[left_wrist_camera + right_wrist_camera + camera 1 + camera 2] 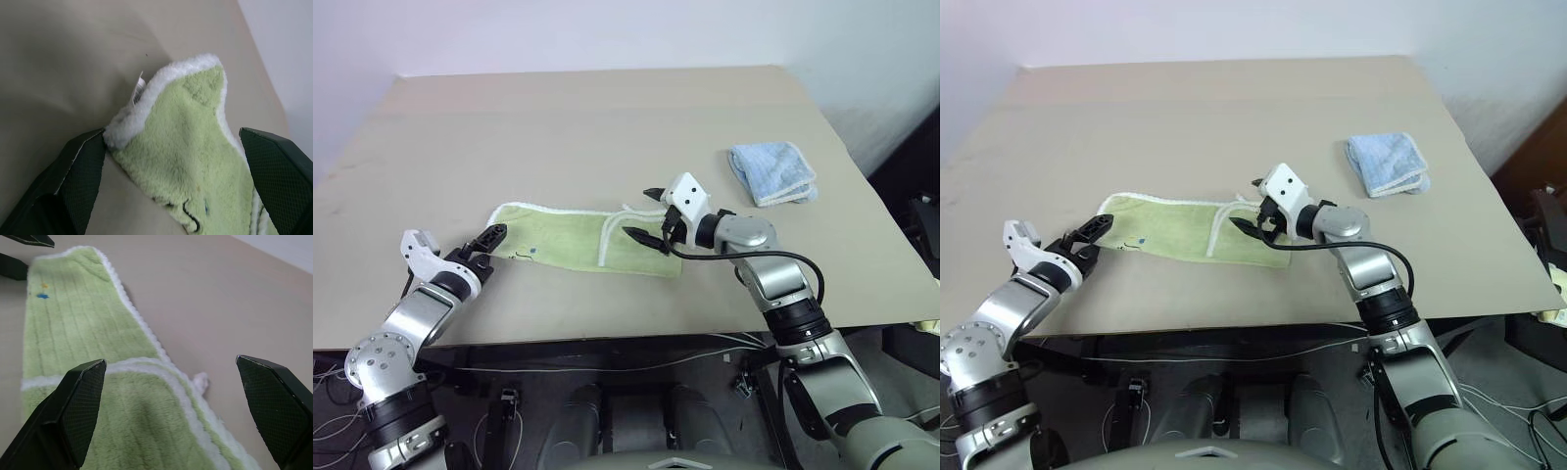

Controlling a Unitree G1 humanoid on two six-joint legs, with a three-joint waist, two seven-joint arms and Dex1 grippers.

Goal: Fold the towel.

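The light yellow-green towel (563, 238) lies stretched left to right near the table's front edge, its right end folded back over itself with the white edging showing (161, 369). My left gripper (488, 247) is open at the towel's left end; in the left wrist view that end (186, 147), with a small white tag (139, 92), sits between the spread fingers (73, 181). My right gripper (643, 213) hovers open just above the folded right end, fingers (78, 401) spread wide over the fold, holding nothing.
A smaller light blue folded cloth (771, 173) lies to the right, further back on the tan table (607, 117). The table's front edge (607, 335) runs just below the towel. Bare tabletop stretches behind the towel.
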